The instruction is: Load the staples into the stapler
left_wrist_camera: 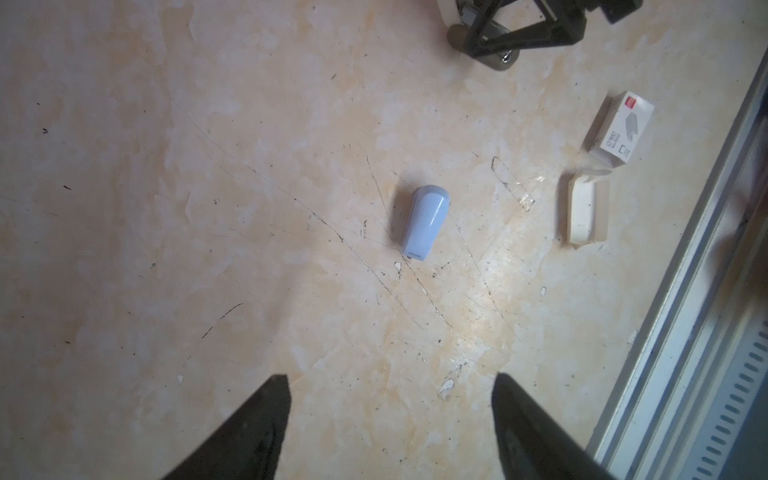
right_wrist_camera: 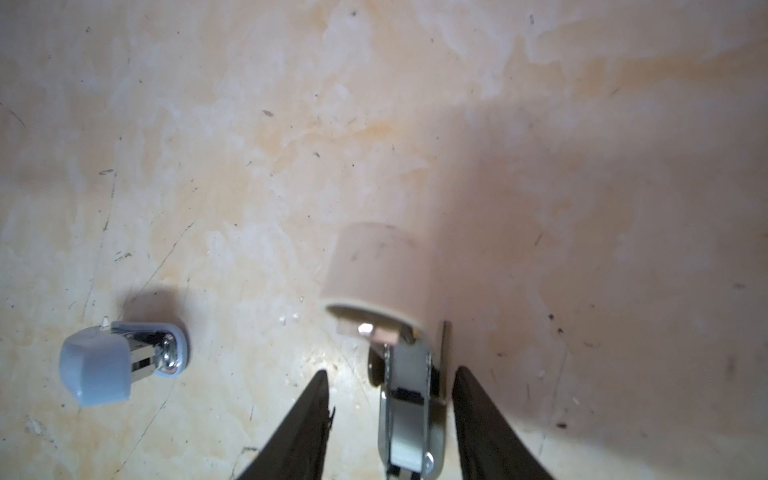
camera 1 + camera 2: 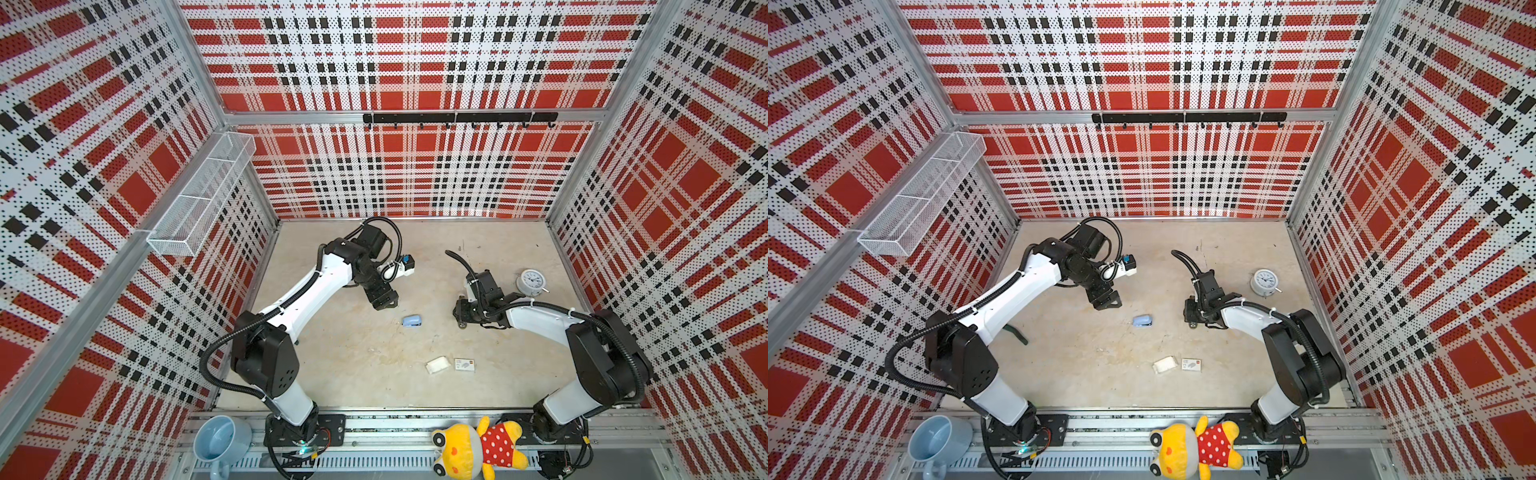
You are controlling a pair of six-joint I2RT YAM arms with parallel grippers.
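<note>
Left wrist: stapler [image 1: 426,222] beyond end effector [image 1: 390,375]

The stapler [image 3: 412,321] is light blue, walls [image 3: 415,62] red-black plaid.

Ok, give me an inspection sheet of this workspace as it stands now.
Surface: beige tabletop, scratched and stained.
Job's things: blue stapler closed, free at centre; staples nothing seen; white card tray looks empty.
Clutter: printed sleeve, beige stapler hinged open, clock.
Grippers: left gripper open, holding nothing; right gripper open, straddling the beige stapler.
Cables: black hoses along both arms, clear of the things.
Surroundings: wire basket, hook rail, cup, plush toy.
</note>
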